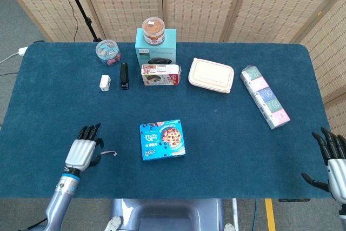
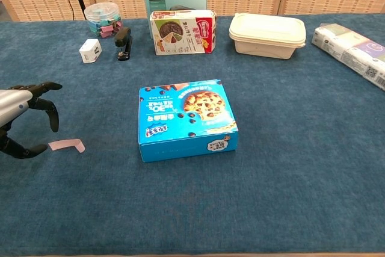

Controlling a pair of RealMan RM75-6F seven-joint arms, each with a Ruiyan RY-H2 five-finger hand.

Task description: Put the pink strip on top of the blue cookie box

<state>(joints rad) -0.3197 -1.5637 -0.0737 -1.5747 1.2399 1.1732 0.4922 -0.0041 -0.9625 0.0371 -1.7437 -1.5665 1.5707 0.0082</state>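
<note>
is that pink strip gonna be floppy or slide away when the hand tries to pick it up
Probably floppy: the pink strip looks thin and stands on its edge with one end curled. Likely very light, so the open left hand beside it could nudge it along the cloth-covered table rather than lift it. The curl looks like the easiest place to pinch.

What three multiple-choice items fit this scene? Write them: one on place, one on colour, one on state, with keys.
1. Where is the strip?
A. on the cookie box
B. on the table, beside the left hand
C. in the jar

2. What colour is the lidded container?
A. cream
B. red
C. green

3. What is the left hand doing?
A. pinching the strip
B. resting on the box
C. open, holding nothing

Key: 1 B, the strip stands on its edge on cloth left of the box; 2 A, it is pale cream; 3 C, fingers apart, strip untouched.
</note>
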